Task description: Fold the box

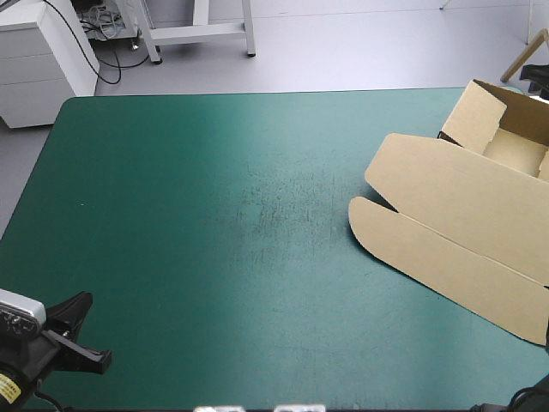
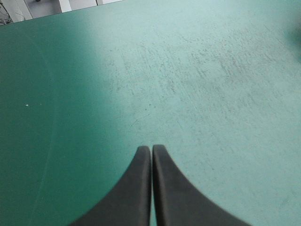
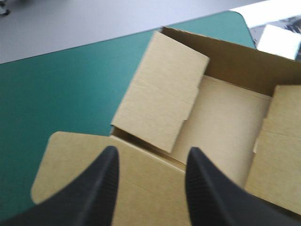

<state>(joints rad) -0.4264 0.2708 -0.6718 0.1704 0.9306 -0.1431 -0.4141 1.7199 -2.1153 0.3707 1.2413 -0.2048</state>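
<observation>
The brown box [image 1: 463, 215] lies at the table's right side as an open tray with its lid flat toward the middle. The tray part [image 1: 515, 142] sits at the far right corner with walls raised. In the right wrist view a side flap [image 3: 160, 94] leans inward over the tray floor [image 3: 221, 122]. My right gripper [image 3: 153, 149] hovers open over the lid near the tray's front wall, holding nothing. My left gripper [image 1: 83, 300] is shut at the near left corner, far from the box, with only bare cover ahead of it [image 2: 151, 147].
The teal-green cover [image 1: 214, 215] shows a scuffed patch at its middle. The box runs up to the table's right edge. A white cabinet [image 1: 39, 60] stands on the floor beyond the far left corner.
</observation>
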